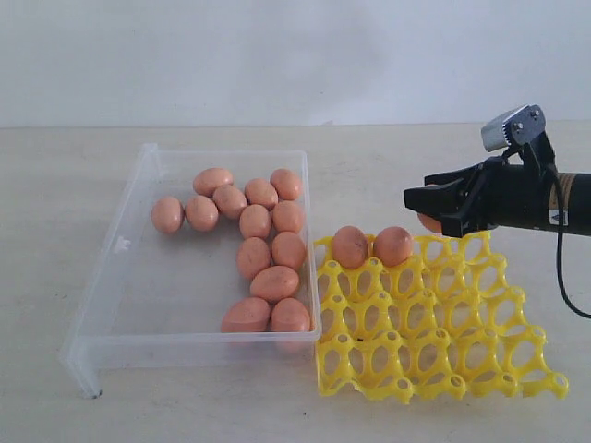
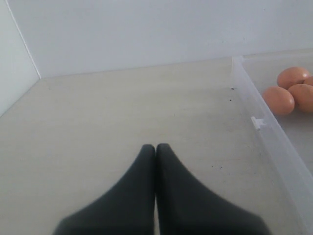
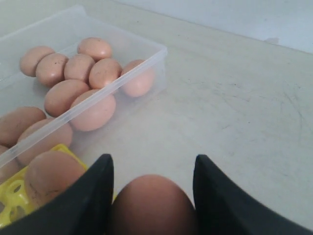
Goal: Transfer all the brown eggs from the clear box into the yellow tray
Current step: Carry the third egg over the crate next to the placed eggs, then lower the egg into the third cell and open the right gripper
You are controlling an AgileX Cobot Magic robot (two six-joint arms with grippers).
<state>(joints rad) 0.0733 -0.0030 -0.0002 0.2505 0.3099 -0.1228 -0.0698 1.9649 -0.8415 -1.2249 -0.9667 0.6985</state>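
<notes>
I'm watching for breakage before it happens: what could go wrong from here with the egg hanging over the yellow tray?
1. The right claw grips the held egg above the far edge of the yellow tray. Released off-centre, it might strike a cup rim and roll onto the table.
2. Lowering it could knock the nearest seated egg, which sits close by in that far row.

Left gripper [image 2: 155, 147]: two black fingers pressed flat together along their length, tips meeting, nothing between them. Right gripper [image 1: 427, 210]: black fingers parted, clamped on either side of a brown egg [image 3: 152, 205]. Right arm [image 1: 563, 201]: black, reaching in level from the right, gripper pointing left; silver wrist camera [image 1: 512, 127] mounted on top.
</notes>
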